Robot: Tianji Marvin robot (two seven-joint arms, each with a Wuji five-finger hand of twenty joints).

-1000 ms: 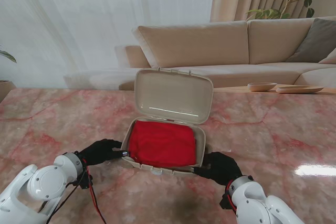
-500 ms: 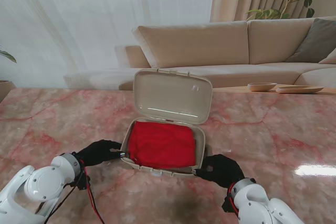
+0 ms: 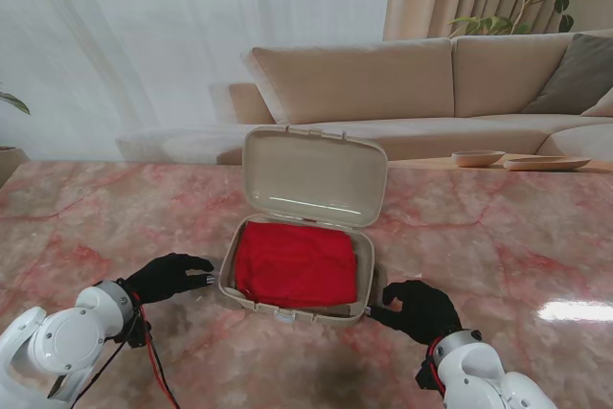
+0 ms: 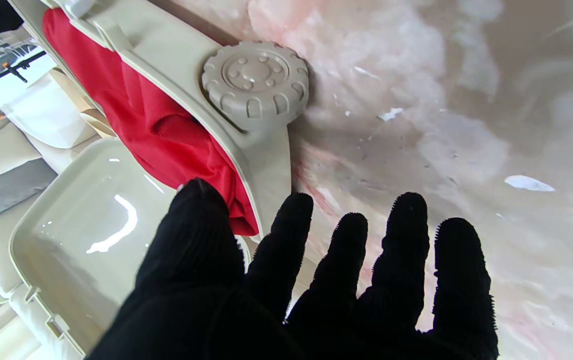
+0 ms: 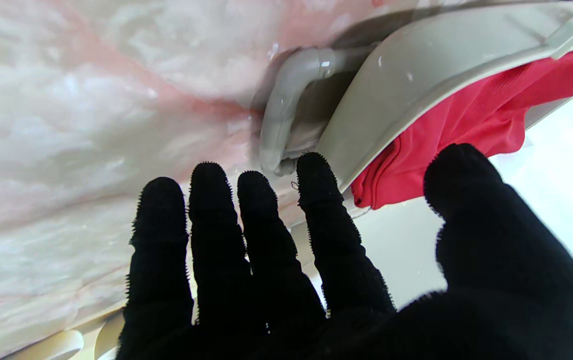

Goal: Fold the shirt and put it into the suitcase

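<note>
Since the earlier frames both robot hands have drawn back from the case to either side, and the lid has tipped very slightly.

The folded red fabric shirt [image 3: 296, 263] lies inside the lower shell of the small beige plastic suitcase [image 3: 367, 280], filling it nearly edge to edge, though both wrist views show a fold of red cloth bulging up to the rim. The beige hinged lid [image 3: 314, 177] stands open on the far side. The shirt's long axis looks to run left to right across the case, roughly parallel to the hinge; the suitcase opens toward me, its wheel end to my left and its handle end to my right.

The left robot hand [image 3: 169, 276], in a black knit glove, hovers just beside the left wall, fingers spread and holding nothing. The right robot hand [image 3: 419, 306] sits near the right front corner, likewise splayed and empty.

The step in hand appears to be release and closing. I would tuck the bulging cloth below the rim first, so the lid does not pinch it, and steady the shell on the pink marble bench [image 3: 498, 237] while lowering the lid.
</note>
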